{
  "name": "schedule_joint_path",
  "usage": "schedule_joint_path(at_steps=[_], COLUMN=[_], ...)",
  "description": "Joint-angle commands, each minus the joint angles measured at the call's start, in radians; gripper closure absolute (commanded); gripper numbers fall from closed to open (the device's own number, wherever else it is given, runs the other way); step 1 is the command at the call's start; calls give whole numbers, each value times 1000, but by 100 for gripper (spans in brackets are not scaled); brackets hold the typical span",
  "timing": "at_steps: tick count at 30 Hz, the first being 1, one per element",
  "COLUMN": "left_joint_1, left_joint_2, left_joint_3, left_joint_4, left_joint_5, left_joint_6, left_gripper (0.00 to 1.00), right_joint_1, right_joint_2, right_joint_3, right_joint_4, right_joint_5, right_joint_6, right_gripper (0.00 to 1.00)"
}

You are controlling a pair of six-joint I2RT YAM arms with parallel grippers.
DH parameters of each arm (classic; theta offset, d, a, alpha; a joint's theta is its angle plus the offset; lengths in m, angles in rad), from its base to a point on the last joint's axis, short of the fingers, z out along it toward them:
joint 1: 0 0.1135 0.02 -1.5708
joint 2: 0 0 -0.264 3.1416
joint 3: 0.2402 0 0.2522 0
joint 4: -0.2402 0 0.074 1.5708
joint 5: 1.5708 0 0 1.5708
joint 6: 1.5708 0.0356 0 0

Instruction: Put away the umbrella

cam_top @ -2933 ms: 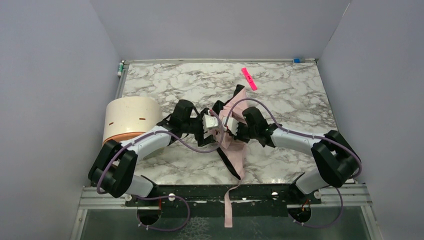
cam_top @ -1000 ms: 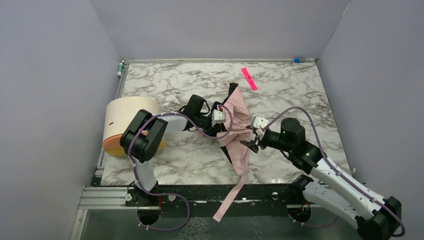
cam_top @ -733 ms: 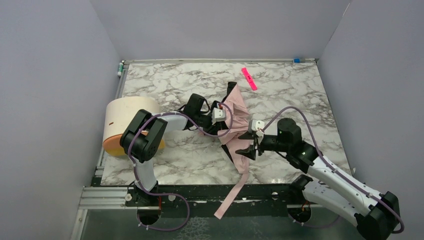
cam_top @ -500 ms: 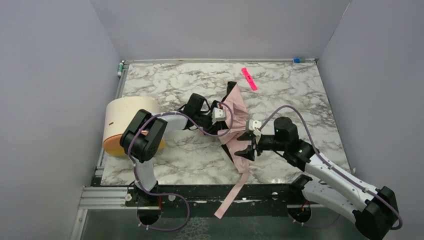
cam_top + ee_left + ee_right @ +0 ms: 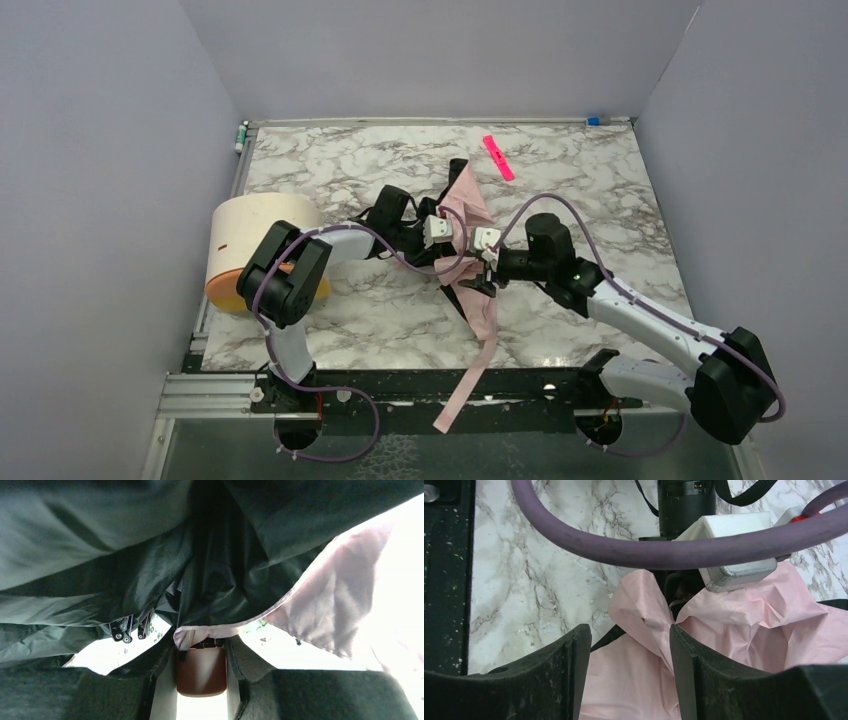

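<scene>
The umbrella (image 5: pixel 472 222) lies half collapsed in the middle of the marble table (image 5: pixel 330 170), pale pink outside with black lining (image 5: pixel 150 570). Its long pink strap (image 5: pixel 462 385) trails over the table's front edge. My left gripper (image 5: pixel 450 238) reaches in from the left and is shut on the umbrella's small handle (image 5: pixel 201 672), which sits squarely between the fingers (image 5: pixel 250 662) under the fabric. My right gripper (image 5: pixel 481 270) comes in from the right, just beside the left one. It stands open (image 5: pixel 628 632) with crumpled pink fabric (image 5: pixel 634 680) between its fingers (image 5: pixel 574 670).
A cream cylinder with an orange end (image 5: pixel 255 245) lies at the left edge, beside the left arm's elbow. A bright pink strip (image 5: pixel 498 157) lies at the back right. The left arm's purple cable (image 5: pixel 649 545) crosses close in front of the right wrist camera.
The right arm has swung left and forward, bringing its open gripper from the umbrella's right edge onto the fabric next to the left gripper. The left arm has kept its hold and place.
</scene>
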Motion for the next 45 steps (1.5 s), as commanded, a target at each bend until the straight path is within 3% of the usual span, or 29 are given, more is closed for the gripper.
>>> schedule_joint_path(at_steps=[1, 11, 16, 25, 27, 28, 45], left_joint_1=[-3, -4, -4, -4, -4, -4, -4], left_joint_2=[-22, -15, -14, -15, -17, -17, -15], left_joint_3=[20, 28, 31, 36, 36, 36, 18], left_joint_4=[-17, -19, -35, -60, -62, -62, -55], left_joint_5=[-20, -19, -19, -35, -49, -55, -171], left_joint_6=[25, 33, 38, 57, 62, 64, 97], left_gripper=[100, 100, 100, 100, 100, 100, 100], right_joint_1=[5, 5, 5, 5, 5, 5, 7], right_joint_2=[42, 145, 192, 228, 218, 213, 15], right_joint_3=[15, 30, 38, 85, 79, 80, 99], right_joint_4=[90, 140, 166, 66, 70, 52, -460], right_joint_5=[10, 44, 61, 37, 33, 27, -123], right_joint_6=[-104, -166, -171, -195, -164, -163, -246], right_gripper=[38, 40, 46, 79, 95, 99, 99])
